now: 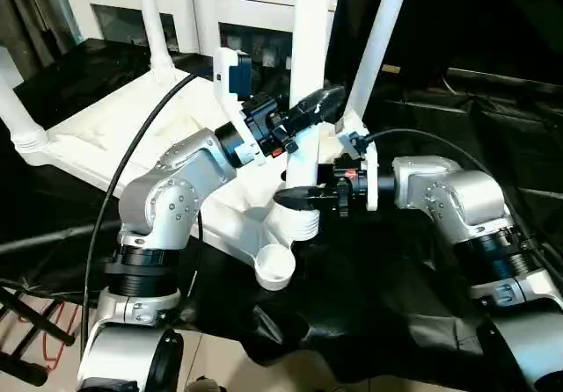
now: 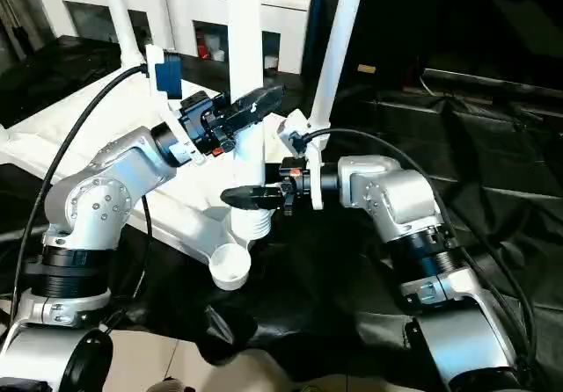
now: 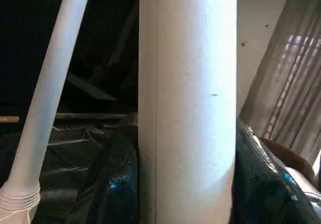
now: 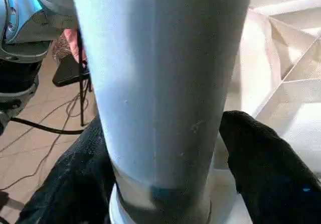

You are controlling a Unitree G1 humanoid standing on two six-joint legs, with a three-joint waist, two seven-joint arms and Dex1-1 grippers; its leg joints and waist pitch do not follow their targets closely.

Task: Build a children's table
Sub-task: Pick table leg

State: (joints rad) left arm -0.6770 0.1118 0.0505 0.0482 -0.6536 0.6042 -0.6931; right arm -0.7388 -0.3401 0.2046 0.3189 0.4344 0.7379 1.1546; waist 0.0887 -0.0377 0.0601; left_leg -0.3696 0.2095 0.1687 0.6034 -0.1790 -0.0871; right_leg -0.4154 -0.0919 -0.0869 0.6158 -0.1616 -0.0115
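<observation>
silver forearms rise from the bottom corners of the head views toward the middle, where both black two-fingered grippers meet on one long white tubular leg. left gripper, upper centre, pinches this leg with a finger on each side, as its wrist view shows. right gripper, just below it at frame centre, has its fingers spread around the same leg near its ribbed base, and whether they press it i cannot tell. that leg is held upright near a rounded corner of the white plastic rectangular tabletop, which lies ribbed side up across the left half on black sheeting. an empty socket sits lower centre. two more legs stand behind.
</observation>
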